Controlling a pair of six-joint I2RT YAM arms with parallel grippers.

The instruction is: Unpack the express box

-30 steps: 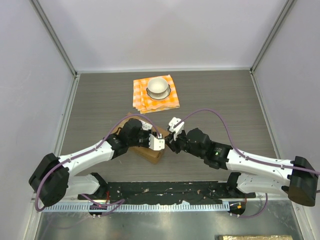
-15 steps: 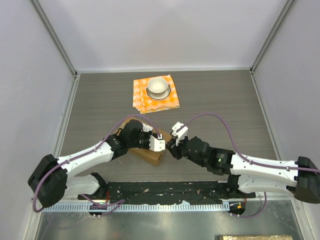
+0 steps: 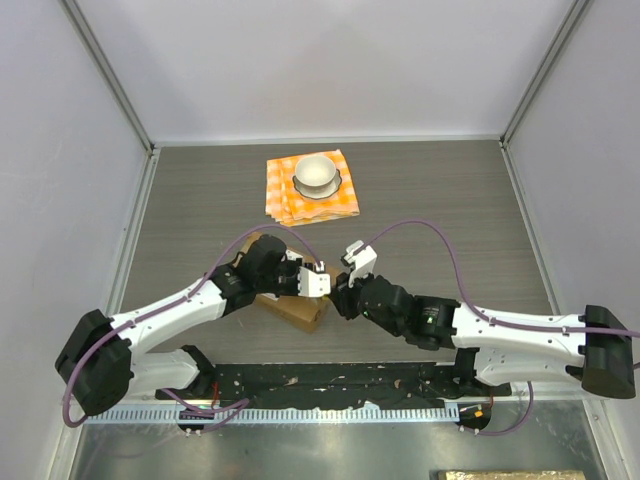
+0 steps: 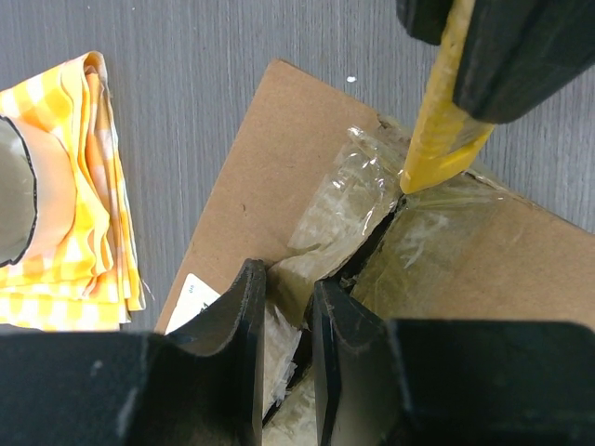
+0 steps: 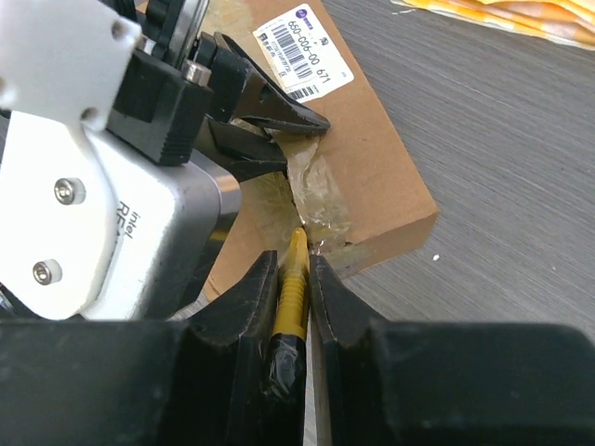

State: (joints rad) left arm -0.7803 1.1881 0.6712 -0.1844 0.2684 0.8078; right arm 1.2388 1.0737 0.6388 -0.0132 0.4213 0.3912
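Note:
The express box (image 3: 290,308), brown cardboard with glossy tape and a white label (image 5: 302,46), lies flat between the arms. Its taped top seam (image 4: 372,243) is slit open. My left gripper (image 4: 286,297) stands over the seam with its jaws close together on the taped edge of one flap. My right gripper (image 5: 293,260) is shut on a yellow knife (image 5: 293,288). The knife's tip touches the tape at the seam near the box's end, also in the left wrist view (image 4: 442,121). In the top view the left gripper (image 3: 315,283) and right gripper (image 3: 340,300) almost meet over the box.
An orange checked cloth (image 3: 335,200) lies on the table beyond the box, with a white bowl (image 3: 317,172) on it. The cloth's edge also shows in the left wrist view (image 4: 74,186). Grey walls stand on three sides.
My right gripper has moved nearer and slightly left with the knife, toward the box's right end. My left gripper has stayed in about the same place on the box.

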